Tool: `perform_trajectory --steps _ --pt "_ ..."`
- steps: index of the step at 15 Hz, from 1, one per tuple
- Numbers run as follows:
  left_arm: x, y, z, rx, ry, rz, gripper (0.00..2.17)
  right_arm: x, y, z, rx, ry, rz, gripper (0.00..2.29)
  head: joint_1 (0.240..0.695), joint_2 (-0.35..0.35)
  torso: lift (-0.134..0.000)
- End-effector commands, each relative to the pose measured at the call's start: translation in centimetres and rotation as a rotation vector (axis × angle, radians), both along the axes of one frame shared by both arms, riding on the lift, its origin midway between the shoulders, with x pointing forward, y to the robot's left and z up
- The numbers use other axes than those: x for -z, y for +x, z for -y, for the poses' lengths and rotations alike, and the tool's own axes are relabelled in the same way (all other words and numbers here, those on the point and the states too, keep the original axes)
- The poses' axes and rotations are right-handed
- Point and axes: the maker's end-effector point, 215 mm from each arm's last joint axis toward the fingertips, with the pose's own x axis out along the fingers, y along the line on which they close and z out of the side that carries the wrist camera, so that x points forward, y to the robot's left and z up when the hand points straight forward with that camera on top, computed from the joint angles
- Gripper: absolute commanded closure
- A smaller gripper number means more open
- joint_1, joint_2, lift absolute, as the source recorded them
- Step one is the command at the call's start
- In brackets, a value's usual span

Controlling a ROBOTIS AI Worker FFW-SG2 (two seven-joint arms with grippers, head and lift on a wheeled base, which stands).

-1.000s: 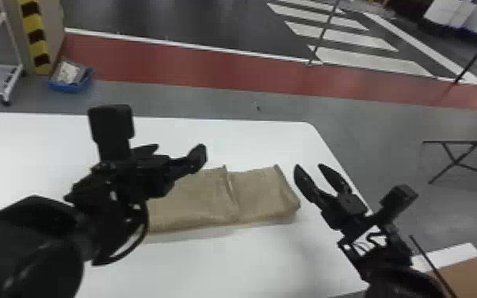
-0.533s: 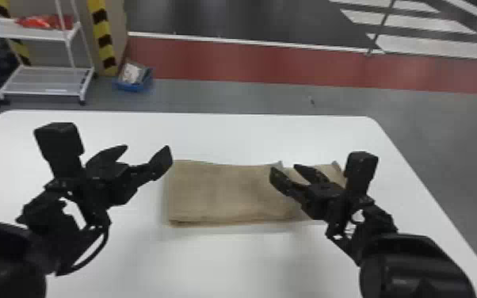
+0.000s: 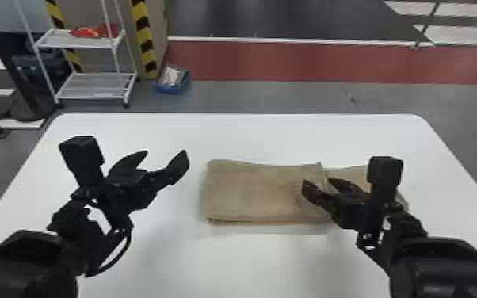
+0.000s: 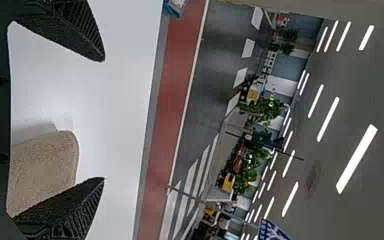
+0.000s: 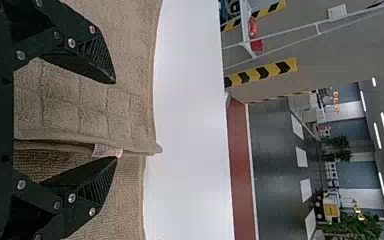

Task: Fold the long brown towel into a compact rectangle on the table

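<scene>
In the head view, we see the towel (image 3: 257, 190) lying flat on the white table (image 3: 249, 261), brown and folded over into a broad rectangle, with its near edge showing stacked layers. Toward our right, a raised edge of the upper part crosses the cloth, and a lower section runs on beyond it, partly hidden behind our right gripper (image 3: 317, 181). That gripper has its two fingers spread above the towel's right part. Our left gripper (image 3: 165, 154) also has its fingers apart, and it is above the table, to the left of the towel's left end. In the left wrist view, we find the fingers of our left gripper (image 4: 104, 119) wide apart, with a rounded, softly textured end of the towel showing between them, nearer one finger than the other. In the right wrist view, the fingers of our right gripper (image 5: 115, 120) stand apart over the towel. There we can make out a woven band of squares, a hemmed edge running between the fingers, and a small pale tag (image 5: 105, 151) near one fingertip.
</scene>
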Motion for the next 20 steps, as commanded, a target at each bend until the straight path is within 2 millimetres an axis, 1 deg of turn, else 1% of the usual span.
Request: perform_trajectory --steps 1,2,3,5,7,9,10,12,13,14,15,16,17,19,20 --pt "0.5 0.0 0.2 0.001 -0.004 -0.008 0.03 -2.5 0.3 0.3 0.01 -0.009 0.092 0.41 0.695 -0.041 -0.124" --pt "0.6 -0.1 0.3 0.001 -0.005 -0.012 0.03 -2.8 0.4 0.7 0.027 -0.023 0.093 0.41 0.695 -0.045 -0.124" --pt "0.7 -0.1 0.3 0.001 -0.006 -0.013 0.03 -2.1 0.2 1.0 0.032 -0.028 0.067 0.41 0.695 -0.049 -0.124" --pt "0.7 -0.1 0.4 0.005 -0.008 -0.012 0.03 -1.8 0.4 1.7 0.041 -0.034 0.039 0.41 0.695 -0.054 -0.124" --pt "0.5 -0.1 0.5 0.007 -0.009 -0.009 0.03 -1.0 0.5 1.6 0.04 -0.032 0.02 0.41 0.695 -0.06 -0.124" --pt "0.4 0.0 0.2 0.003 -0.01 -0.008 0.03 -0.2 0.6 1.5 0.041 -0.024 0.001 0.5 0.695 -0.064 -0.124" --pt "0.4 0.0 0.3 0.004 -0.01 -0.008 0.03 0.8 0.2 1.4 0.039 -0.021 -0.039 0.51 0.695 -0.063 -0.124" --pt "0.4 0.0 0.3 0.004 -0.01 -0.008 0.03 1.3 0.0 1.5 0.039 -0.018 -0.059 0.51 0.695 -0.061 -0.124" --pt "0.5 0.0 0.3 0.004 -0.008 -0.008 0.03 1.7 -0.2 1.5 0.039 -0.017 -0.072 0.55 0.695 -0.061 -0.124" --pt "0.3 -0.1 0.5 0.007 -0.011 -0.006 0.03 1.9 -0.4 1.3 0.034 -0.009 -0.081 0.67 0.695 -0.061 -0.124" --pt "0.3 -0.1 0.6 0.01 -0.011 -0.006 0.03 1.8 -0.4 1.1 0.027 -0.001 -0.08 0.69 0.695 -0.061 -0.124" --pt "0.2 -0.1 0.7 0.014 -0.012 -0.004 0.03 1.8 -0.5 0.9 0.021 0.003 -0.081 0.89 0.695 -0.061 -0.124" --pt "0.3 -0.2 0.8 0.016 -0.011 -0.004 0.03 2.0 -0.7 0.8 0.018 0.008 -0.084 1.0 0.695 -0.06 -0.124" --pt "0.4 -0.2 0.9 0.017 -0.013 -0.006 0.03 1.8 -0.9 0.5 0.007 0.018 -0.078 1.04 0.695 -0.06 -0.124" --pt "0.3 -0.2 0.9 0.016 -0.012 -0.007 0.03 1.8 -1.0 0.5 0.007 0.025 -0.081 1.18 0.695 -0.059 -0.124"
